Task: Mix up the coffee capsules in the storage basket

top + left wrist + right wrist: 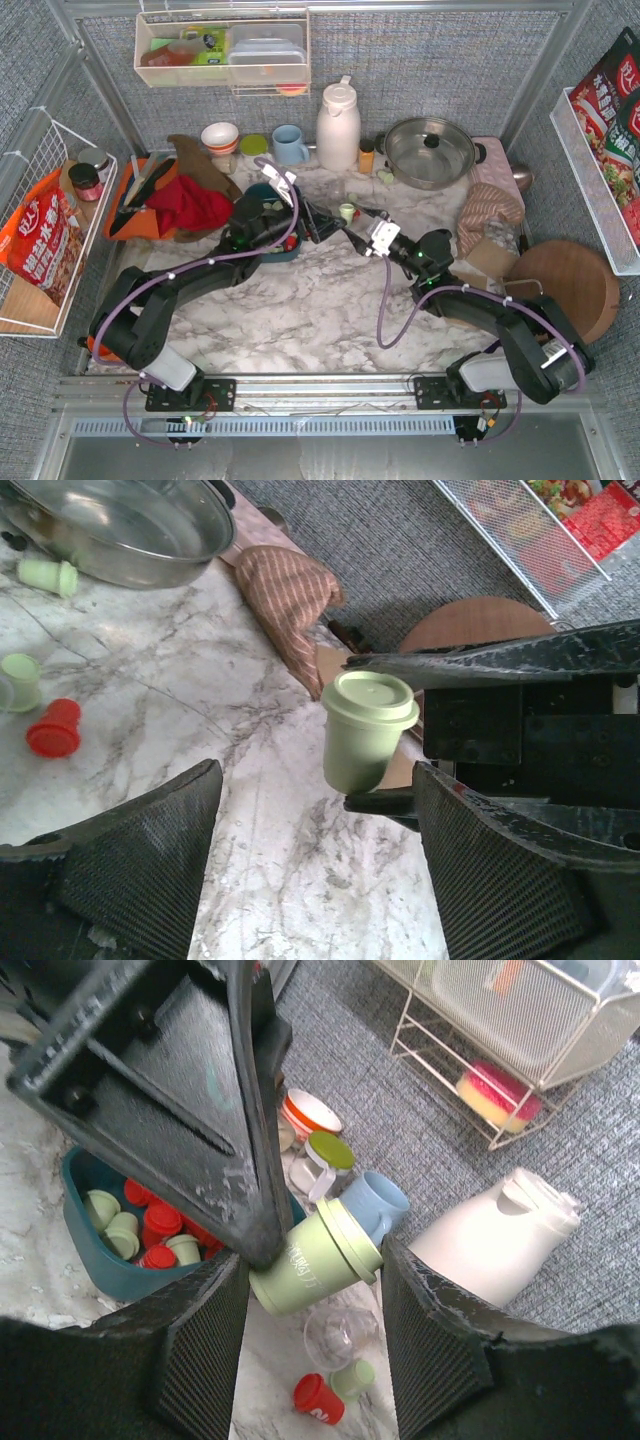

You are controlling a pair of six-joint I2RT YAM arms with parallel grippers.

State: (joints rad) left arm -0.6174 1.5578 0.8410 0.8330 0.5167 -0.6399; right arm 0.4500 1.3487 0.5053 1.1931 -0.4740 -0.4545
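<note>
Over the middle of the marble table (300, 300), just beyond the arm bases, a mint green capsule (365, 730) is being clamped end to end by the right gripper (312, 1255), one finger at its wide lidded end and the other at its narrow base. It is being held above the marble, not resting on it. The jaws of the left gripper (318, 777) are being held wide apart on either side of that capsule, and in the right wrist view the capsule's narrow end is being met by the tip of one left finger.

Just behind the left gripper, the teal storage basket (95, 1255) is being shown on the table with red and mint capsules (150, 1225) lying mixed inside it. Beside the grippers, outside the basket, a loose red capsule (52, 728) and a loose green capsule (20, 680) are being seen close together on the marble, with a clear glass (340, 1335) near them.

Farther back, a blue mug (378, 1205), a green-lidded jar (325, 1160) and stacked bowls (310, 1115) are being seen in a group, and a white thermos jug (495, 1240) is standing to their right. A steel pan (120, 530) is being shown beyond, with another green capsule (48, 576) lying just beside its wall and a striped cloth (285, 590) next to it
</note>
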